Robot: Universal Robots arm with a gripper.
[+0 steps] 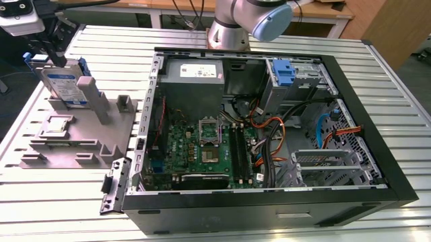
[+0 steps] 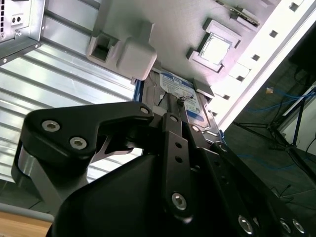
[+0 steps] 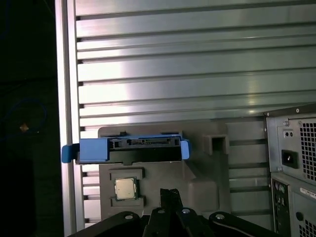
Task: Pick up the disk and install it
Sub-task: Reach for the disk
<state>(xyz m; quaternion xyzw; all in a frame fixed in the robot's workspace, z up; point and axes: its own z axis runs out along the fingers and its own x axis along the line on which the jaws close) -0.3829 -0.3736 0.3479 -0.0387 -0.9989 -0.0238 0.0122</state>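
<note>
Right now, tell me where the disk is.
The disk stands on edge in the grey holder at the exterior view's left, outside the open computer case, with the hand close above it.

1 disk [image 1: 62, 83], 1 grey holder [image 1: 88, 132], 1 chip [image 1: 57, 125], 1 open computer case [image 1: 256, 209], 1 robot arm [image 1: 232, 25].

Computer case [image 1: 269, 207] overlooked from high in the exterior view; disk [image 2: 183, 96] [image 3: 143, 150] caught close in both wrist views.

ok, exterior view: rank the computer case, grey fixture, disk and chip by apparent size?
Largest to smallest:
1. computer case
2. grey fixture
3. disk, standing upright on the fixture
4. chip
The gaps are clear, with no ties.
</note>
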